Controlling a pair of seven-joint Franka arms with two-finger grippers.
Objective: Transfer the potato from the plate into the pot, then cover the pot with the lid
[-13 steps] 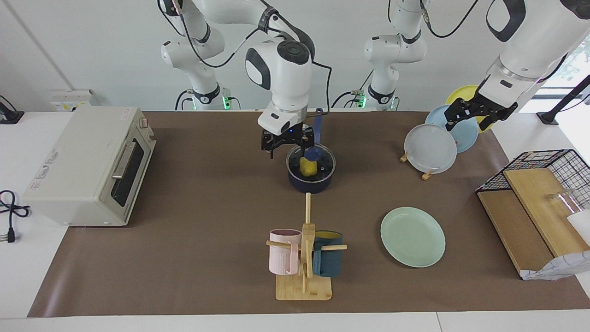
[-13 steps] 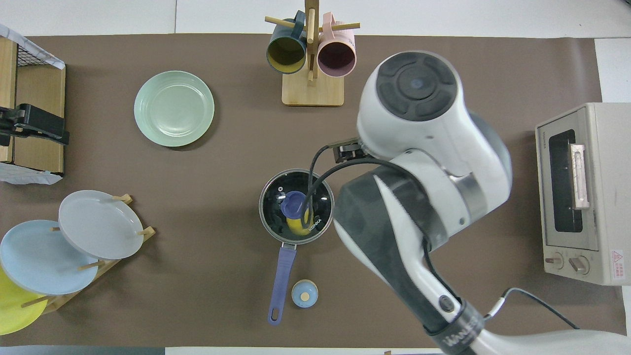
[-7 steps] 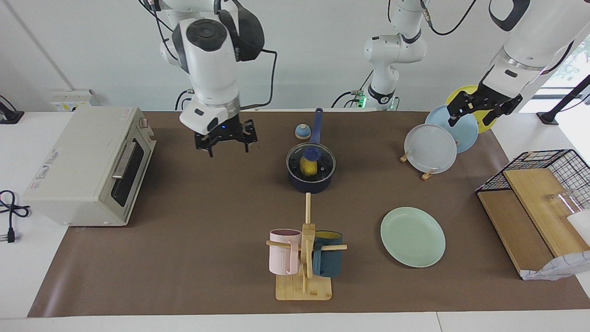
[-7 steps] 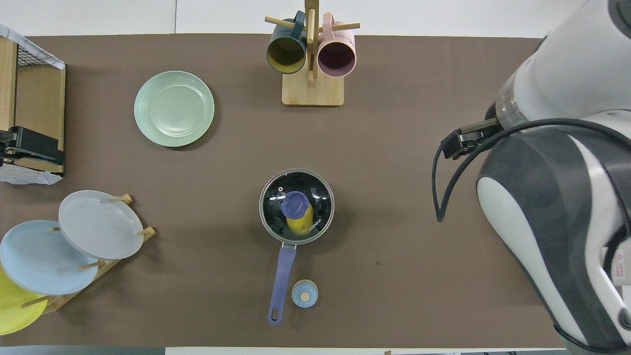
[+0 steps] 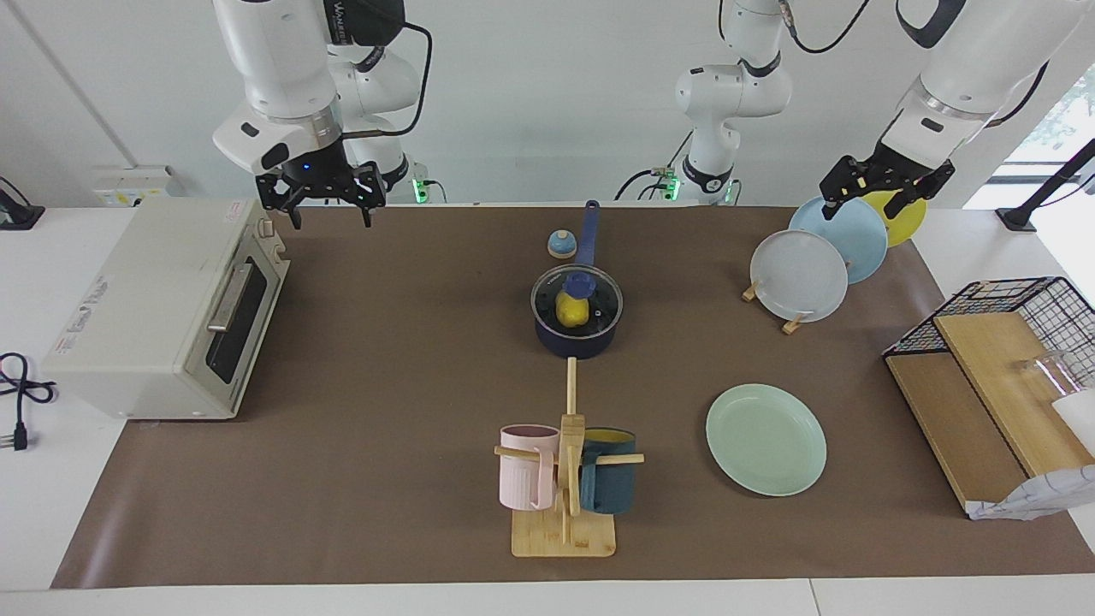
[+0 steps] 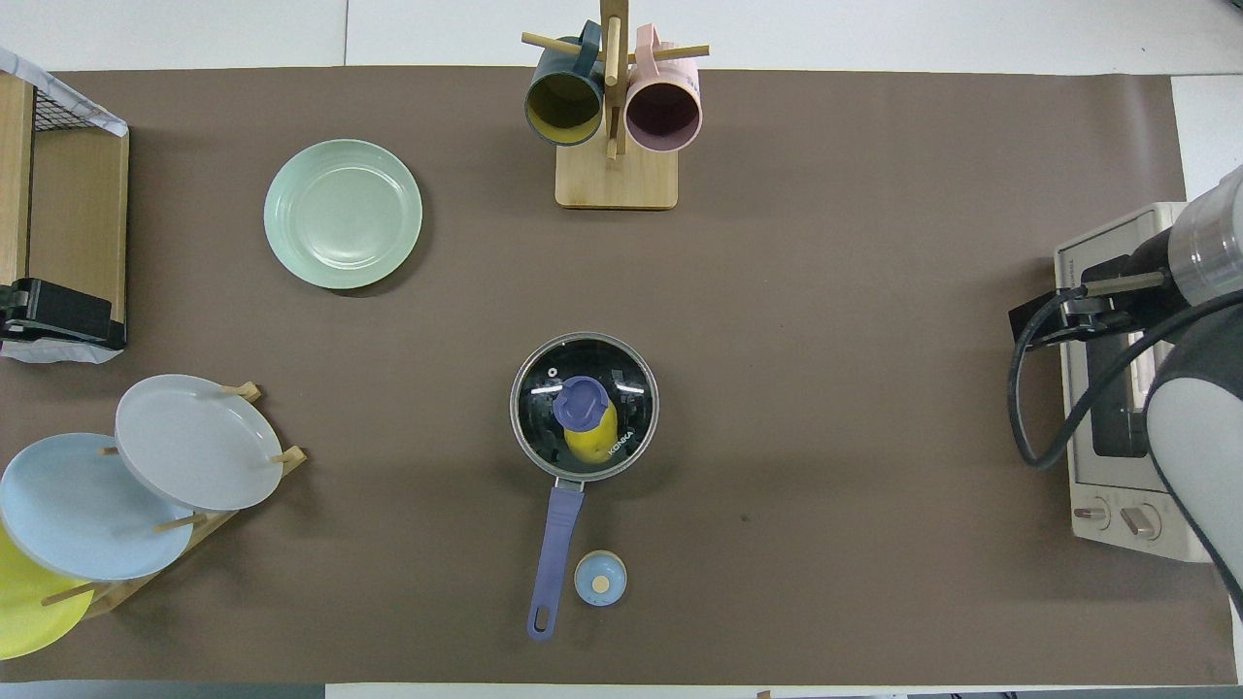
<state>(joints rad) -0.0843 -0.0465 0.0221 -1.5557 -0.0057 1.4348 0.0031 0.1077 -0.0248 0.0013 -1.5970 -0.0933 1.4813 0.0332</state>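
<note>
White wall, white table with a brown mat (image 5: 385, 359) over most of it.

Counts: one pot (image 5: 577, 329), one lid (image 5: 577, 299), one potato (image 5: 571, 310), one mint-green plate (image 5: 766, 439), three upright plates in a rack (grey (image 5: 798, 275), light blue (image 5: 847, 227), yellow (image 5: 898, 214)), two mugs on one wooden mug tree (image 5: 566, 479) (pink (image 5: 528, 466), dark teal (image 5: 609, 482)), one toaster oven (image 5: 167, 308), one small blue dome (image 5: 561, 245), one wire basket (image 5: 1001, 312).

Task state: potato sits inside the navy pot at mid-table, visible through the glass lid, which is seated on the pot's rim. Pot handle points toward the robots; the blue dome lies just beside the handle. Mint-green plate is bare, farther from the robots than the pot and toward the left arm's end.

Right gripper (image 5: 322, 195): raised, pointing down, over the mat edge next to the toaster oven's door at the right arm's end. Fingers spread apart, holding nothing. Well clear of the pot.

Left gripper (image 5: 881, 184): raised by the robot-side end of the wire basket at the left arm's end. Fingers apart, nothing held.

Mug tree stands farther from the robots than the pot, in line with it. Nothing obstructs the pot from above.
</note>
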